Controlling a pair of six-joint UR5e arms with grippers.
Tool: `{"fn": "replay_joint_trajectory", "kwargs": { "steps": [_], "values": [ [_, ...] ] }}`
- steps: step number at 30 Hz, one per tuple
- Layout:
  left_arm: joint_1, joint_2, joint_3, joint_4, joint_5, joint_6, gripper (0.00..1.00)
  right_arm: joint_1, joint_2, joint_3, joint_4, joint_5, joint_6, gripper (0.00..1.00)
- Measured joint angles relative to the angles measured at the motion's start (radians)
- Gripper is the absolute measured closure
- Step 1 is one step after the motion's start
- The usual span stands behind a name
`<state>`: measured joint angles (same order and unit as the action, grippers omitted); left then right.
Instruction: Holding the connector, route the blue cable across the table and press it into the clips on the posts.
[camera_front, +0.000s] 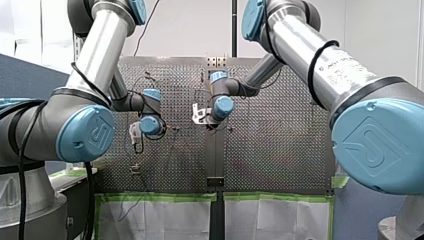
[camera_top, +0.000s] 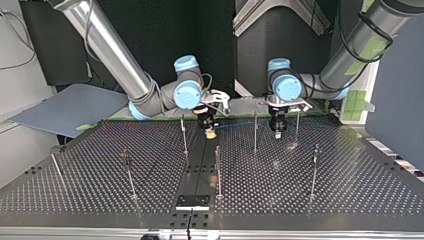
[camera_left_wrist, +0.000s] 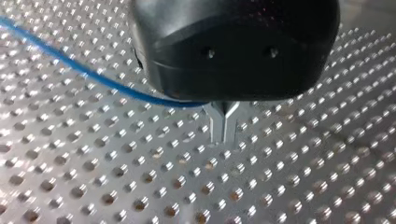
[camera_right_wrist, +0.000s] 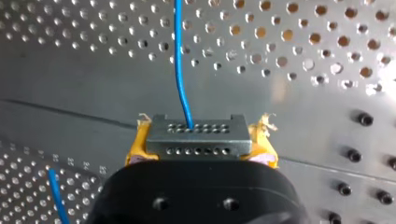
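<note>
- Connector (camera_right_wrist: 196, 135), a small grey metal block with two rows of tiny holes, sits pinched between the yellow pads (camera_right_wrist: 135, 147) of my right gripper (camera_right_wrist: 201, 142).
- Thin blue cable (camera_right_wrist: 180, 70) leaves the connector's hole face and runs straight ahead over the perforated metal table (camera_right_wrist: 289, 42). A second short stretch of it shows beside the gripper's black body.
- Top view: my right gripper hangs low over the table's dark centre strip at the far edge, next to a thin upright metal post (camera_top: 184, 135). More posts stand spread across the table.
- My left gripper (camera_left_wrist: 224, 128) is black, and its metal fingers (camera_left_wrist: 217, 126) are pressed together at the tips, just above the table.
- In the left wrist view the cable curves in over the holes and goes under the black body at the fingers' root. Cannot tell whether it is pinched there.
- Top view: my left gripper is near two posts at the far edge, apart from my right gripper.
- Writing: the blue joint cap (camera_front: 372, 145) on my right arm bears an embossed logo. The print on the silver tube (camera_front: 345, 67) is too small to read.
</note>
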<state>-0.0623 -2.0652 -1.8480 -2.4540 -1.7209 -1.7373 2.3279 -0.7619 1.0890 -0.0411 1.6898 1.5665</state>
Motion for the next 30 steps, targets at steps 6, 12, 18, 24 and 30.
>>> {"fn": "replay_joint_trajectory", "kwargs": {
  "steps": [6,12,18,24,30],
  "values": [
    [0.007,0.0,0.011,-0.017,0.001,0.006,0.67,-0.008,0.0,-0.002,0.0,-0.001,0.0,1.0],
    [0.003,0.001,0.012,-0.05,-0.001,0.026,0.0,-0.01,0.0,-0.002,0.0,-0.003,0.0,1.0],
    [-0.002,0.003,0.012,-0.099,-0.003,0.064,0.0,-0.011,0.0,-0.002,0.002,-0.005,0.0,1.0],
    [-0.014,0.027,-0.005,-0.15,-0.01,0.088,0.0,-0.012,0.0,-0.002,0.005,-0.004,0.0,1.0],
    [-0.038,0.075,-0.052,-0.192,-0.016,0.072,0.0,-0.013,0.0,-0.002,0.006,-0.003,0.003,1.0]
  ]
}}
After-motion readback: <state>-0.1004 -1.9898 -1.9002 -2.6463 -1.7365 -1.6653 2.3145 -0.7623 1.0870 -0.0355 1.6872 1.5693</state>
